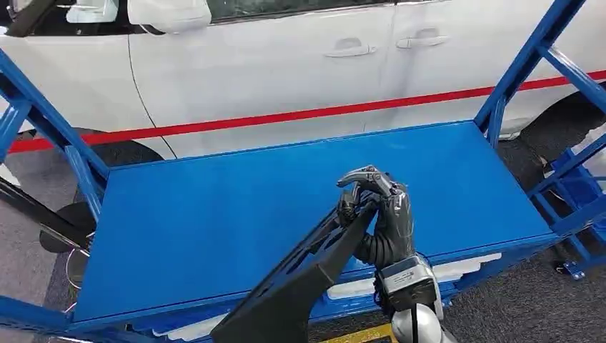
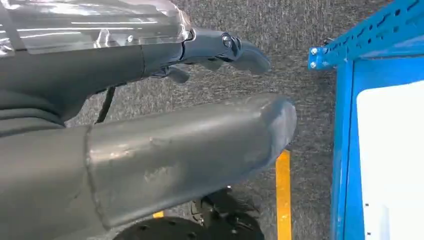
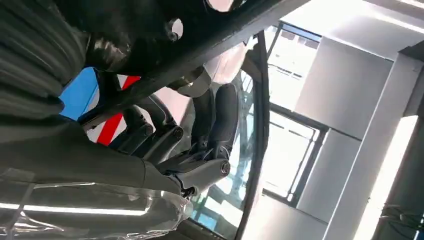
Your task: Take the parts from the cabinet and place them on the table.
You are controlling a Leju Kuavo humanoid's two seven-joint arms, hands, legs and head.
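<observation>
Right hand (image 1: 376, 211) grips a long black part (image 1: 300, 282) above the blue table's (image 1: 214, 214) front edge; left hand (image 2: 220, 50) hangs empty, fingers loosely spread.

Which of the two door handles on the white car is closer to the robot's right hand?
The left door handle, on the front door. The other handle sits further right, on the rear door, farther from the right hand.

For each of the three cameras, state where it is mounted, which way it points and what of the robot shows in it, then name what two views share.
Head view: high on the body, looking forward and down at the blue table and a white car; right hand gripping the black part.
Left wrist view: behind the left hand, facing grey floor.
Right wrist view: behind the right hand, looking upward past the part toward windows.
Shared: head and right wrist views both show that hand holding the part.
</observation>
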